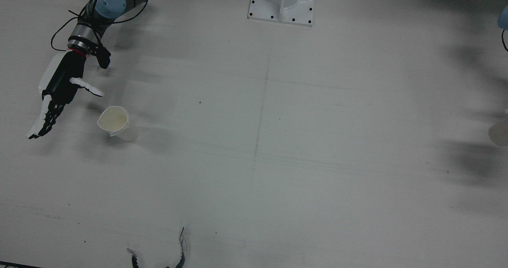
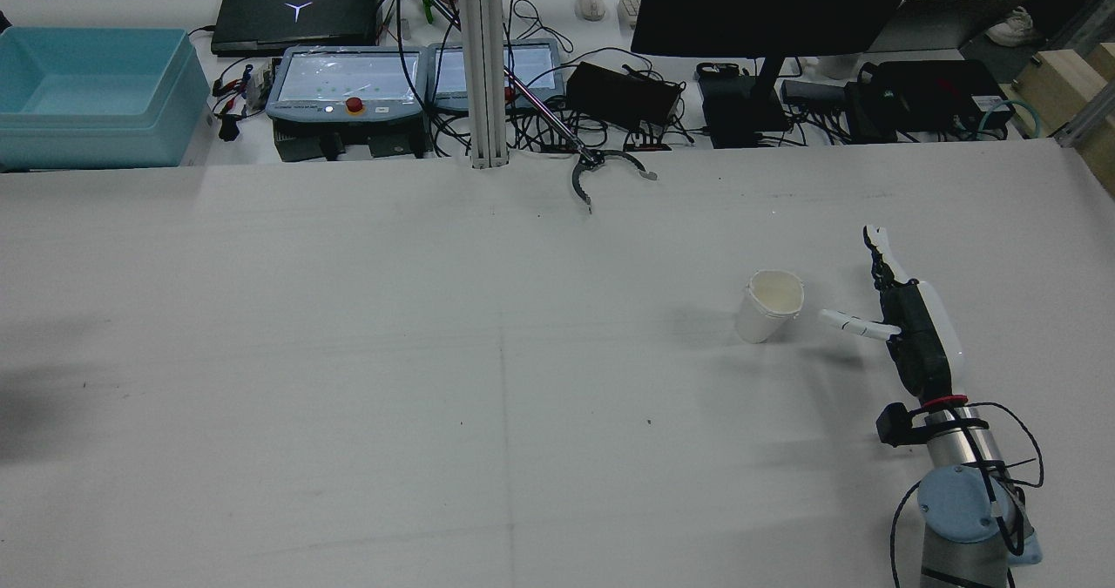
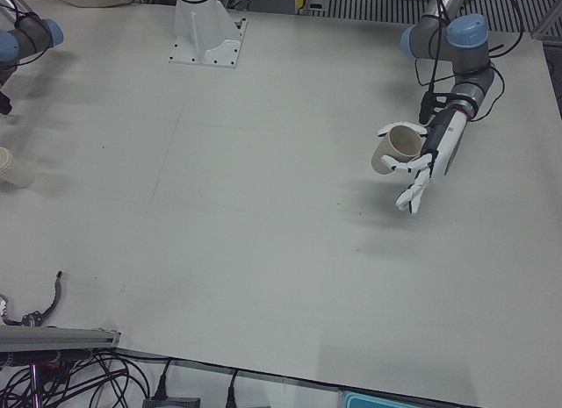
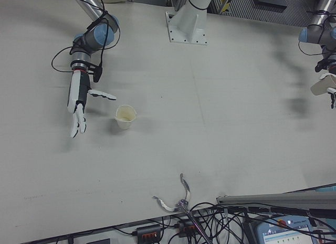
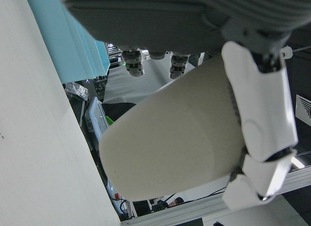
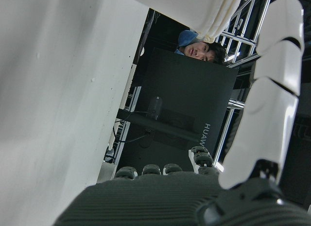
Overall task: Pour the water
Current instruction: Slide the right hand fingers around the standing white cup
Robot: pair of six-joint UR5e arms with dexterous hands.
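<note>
The left hand point(image 3: 420, 162) curls around a paper cup point(image 3: 397, 148), holding it tilted above the table point(image 3: 263, 206), presumably the pouring vessel. The second paper cup point(image 1: 115, 123) stands on the table, well away across it, just beside the right hand point(image 1: 53, 101), whose fingers are spread and hold nothing (likely poised to steady it).

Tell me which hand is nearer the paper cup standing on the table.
Right. The right hand is open just beside the standing paper cup, not touching it; the left hand is across the table, holding another cup.
</note>
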